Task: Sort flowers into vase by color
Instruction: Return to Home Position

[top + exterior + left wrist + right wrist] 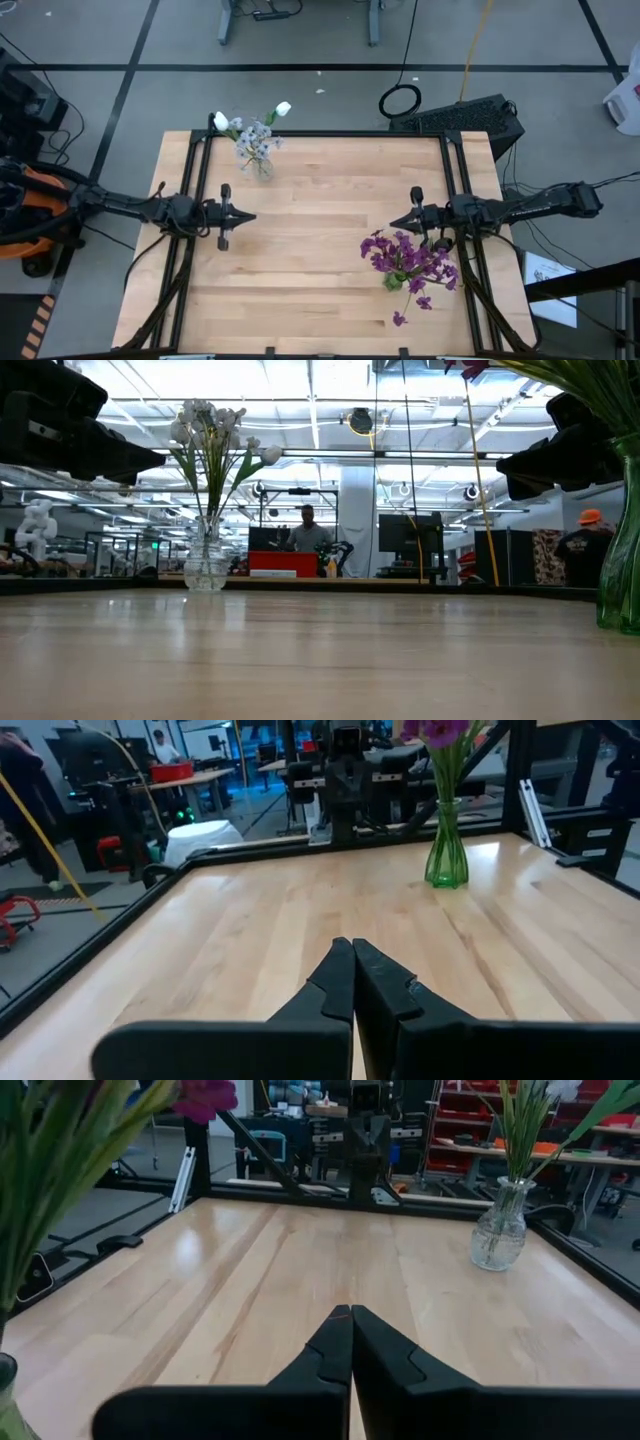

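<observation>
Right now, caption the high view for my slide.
Left pincer and right pincer shut above the table; white and pale flowers in the clear vase, purple flowers in the green vase.

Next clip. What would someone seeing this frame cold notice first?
A big spray of purple flowers in a green vase stands on the right side of the table, close beside the right gripper. A clear vase of white and pale flowers sits near the table edge on the left arm's side. The left gripper and the right one face each other over bare wood, fingers closed.
</observation>
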